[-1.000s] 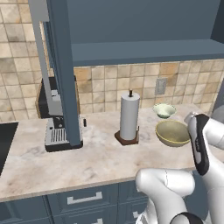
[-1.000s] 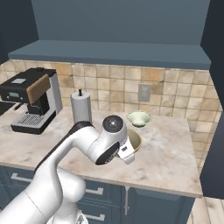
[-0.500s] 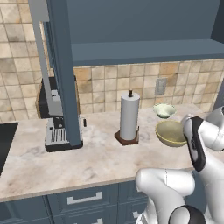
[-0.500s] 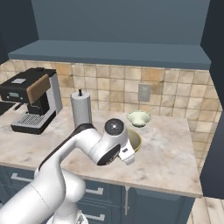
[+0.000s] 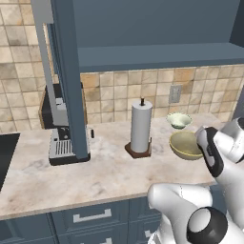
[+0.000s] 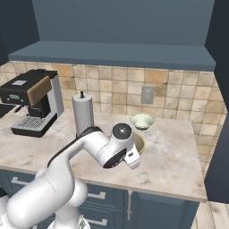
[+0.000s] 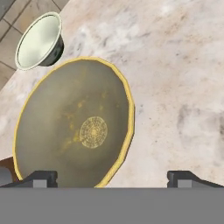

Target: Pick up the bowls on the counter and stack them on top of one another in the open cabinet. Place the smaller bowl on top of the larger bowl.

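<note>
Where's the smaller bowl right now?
The smaller bowl sits on the counter near the tiled back wall, just behind the larger bowl and to the right of the paper towel roll in the left base view.

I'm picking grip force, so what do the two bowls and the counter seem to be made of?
Larger bowl: likely glazed ceramic, tan with a printed centre medallion. Smaller bowl: pale, smooth, probably glazed ceramic too. Counter: beige veined stone, polished-looking.
</note>
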Controlling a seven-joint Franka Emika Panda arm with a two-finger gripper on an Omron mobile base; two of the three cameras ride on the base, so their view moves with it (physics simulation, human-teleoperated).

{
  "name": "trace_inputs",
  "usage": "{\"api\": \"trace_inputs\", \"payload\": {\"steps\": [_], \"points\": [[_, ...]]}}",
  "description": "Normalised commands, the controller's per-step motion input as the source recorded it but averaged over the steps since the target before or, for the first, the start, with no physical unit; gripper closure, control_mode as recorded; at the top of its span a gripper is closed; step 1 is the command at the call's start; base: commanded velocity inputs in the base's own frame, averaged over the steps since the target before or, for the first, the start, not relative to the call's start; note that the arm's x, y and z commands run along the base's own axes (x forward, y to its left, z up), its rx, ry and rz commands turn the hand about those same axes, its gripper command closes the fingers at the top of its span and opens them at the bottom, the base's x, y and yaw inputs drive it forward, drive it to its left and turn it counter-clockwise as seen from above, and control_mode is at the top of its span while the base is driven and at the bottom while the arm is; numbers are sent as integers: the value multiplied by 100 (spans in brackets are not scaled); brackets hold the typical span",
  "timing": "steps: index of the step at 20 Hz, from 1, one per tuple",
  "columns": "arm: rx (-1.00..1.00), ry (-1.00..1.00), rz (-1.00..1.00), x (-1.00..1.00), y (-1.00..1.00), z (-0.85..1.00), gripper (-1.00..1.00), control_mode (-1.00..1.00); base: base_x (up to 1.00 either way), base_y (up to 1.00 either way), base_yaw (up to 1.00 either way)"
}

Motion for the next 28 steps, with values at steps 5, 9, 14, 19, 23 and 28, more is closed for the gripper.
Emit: {"api": "trace_inputs", "payload": {"steps": [5, 9, 14, 19, 23, 28], "points": [[1, 0, 0, 18, -4, -24, -100, -100, 0, 0, 0], [1, 0, 0, 20, -4, -23, -100, -100, 0, 0, 0], [1, 0, 0, 22, -4, -23, -100, -100, 0, 0, 0], [2, 0, 0, 24, -5, -21, -100, -100, 0, 0, 0], [2, 1, 0, 25, -5, -20, -100, -100, 0, 0, 0], [2, 0, 0, 24, -6, -20, -100, -100, 0, 0, 0]]}}
